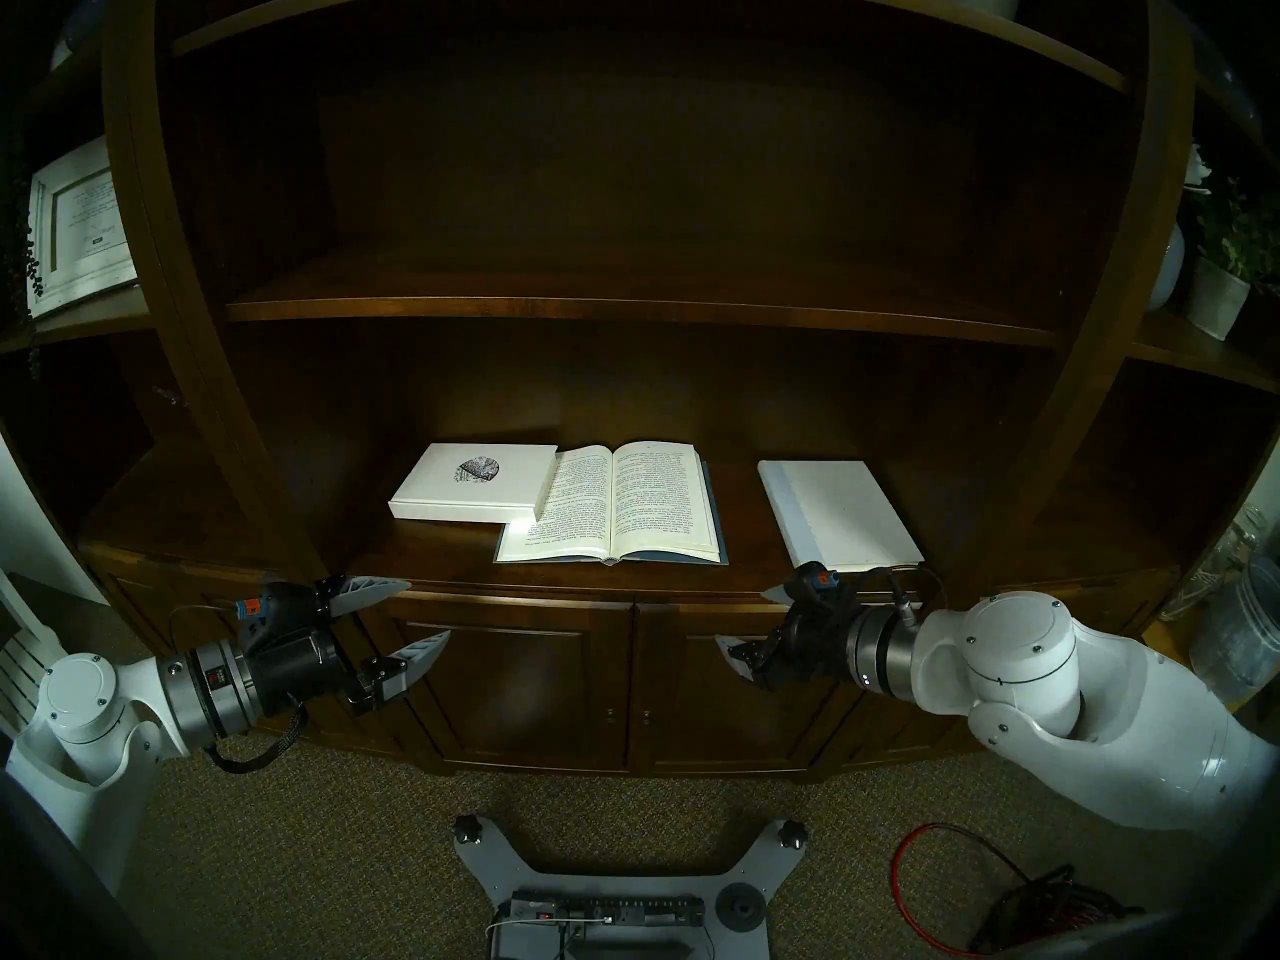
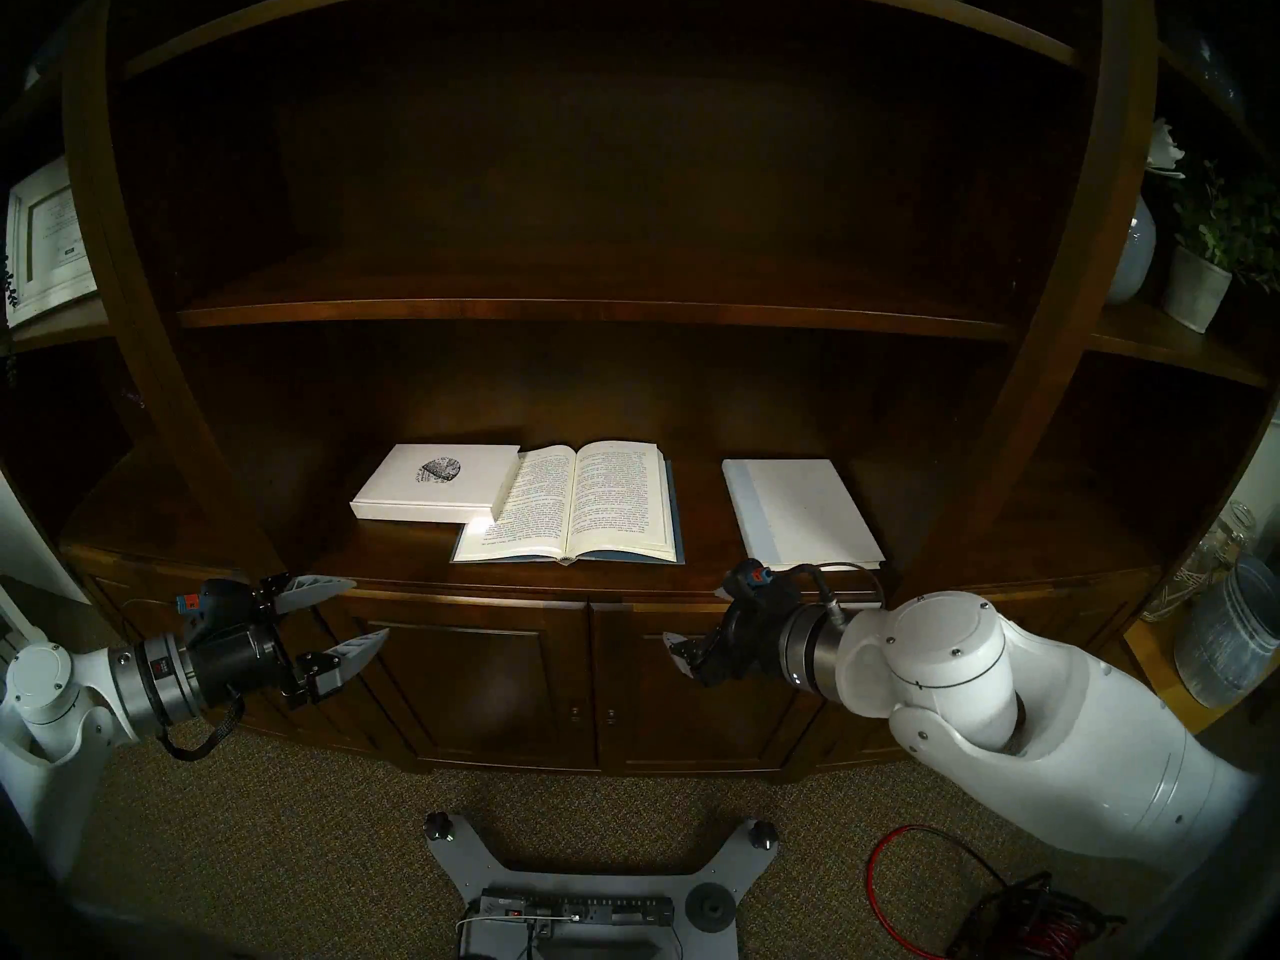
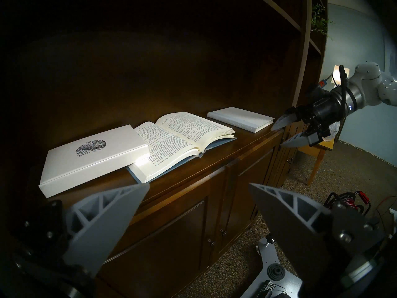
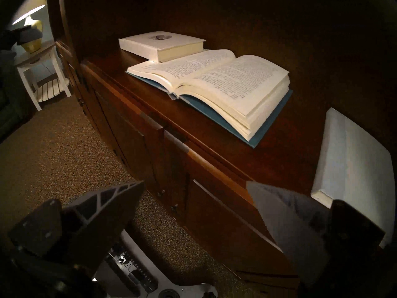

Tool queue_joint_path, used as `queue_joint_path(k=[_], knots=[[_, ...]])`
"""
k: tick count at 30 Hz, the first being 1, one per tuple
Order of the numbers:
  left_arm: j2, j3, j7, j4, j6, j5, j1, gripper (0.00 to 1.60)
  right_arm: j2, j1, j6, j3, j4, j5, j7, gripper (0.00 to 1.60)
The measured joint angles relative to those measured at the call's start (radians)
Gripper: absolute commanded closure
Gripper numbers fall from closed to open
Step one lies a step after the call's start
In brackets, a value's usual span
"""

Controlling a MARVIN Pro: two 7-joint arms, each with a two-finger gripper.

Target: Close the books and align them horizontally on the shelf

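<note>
Three books lie on the dark wooden shelf (image 1: 429,564). The white book with the oval illustration (image 1: 474,480) is closed, and its right corner rests on the left page of the blue-covered book (image 1: 616,505), which lies open at the middle. Further right, the plain white book (image 1: 838,512) is closed and angled, near the front edge. My left gripper (image 1: 429,609) hangs open and empty in front of the ledge, left of the books. My right gripper (image 1: 741,618) is open and empty too, just below the plain white book's (image 4: 354,162) near corner.
Panelled cabinet doors (image 1: 512,688) stand right behind both grippers. A thinner shelf board (image 1: 623,307) runs above the books. A white-framed picture (image 1: 76,231) stands far left, a potted plant (image 1: 1215,300) and glass jars (image 1: 1240,633) far right. My base (image 1: 609,889) and a red cable (image 1: 970,889) lie on the carpet.
</note>
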Motion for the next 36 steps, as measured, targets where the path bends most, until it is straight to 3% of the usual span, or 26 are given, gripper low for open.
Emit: queue_joint_path(k=[7,15,31,36], knots=[[0.0,0.0,0.0,0.0,0.0,0.0,0.0,0.0,0.039,-0.069,0.03,0.1,-0.047,0.075,-0.094,0.0],[0.0,0.0,0.0,0.0,0.0,0.0,0.0,0.0,0.065,-0.159,0.003,0.211,-0.069,0.139,-0.149,0.0],[0.0,0.0,0.0,0.0,0.0,0.0,0.0,0.0,-0.039,-0.062,0.001,0.174,0.023,0.146,-0.19,0.0],[0.0,0.0,0.0,0.0,0.0,0.0,0.0,0.0,-0.052,-0.019,0.037,0.165,0.035,0.145,-0.189,0.0]])
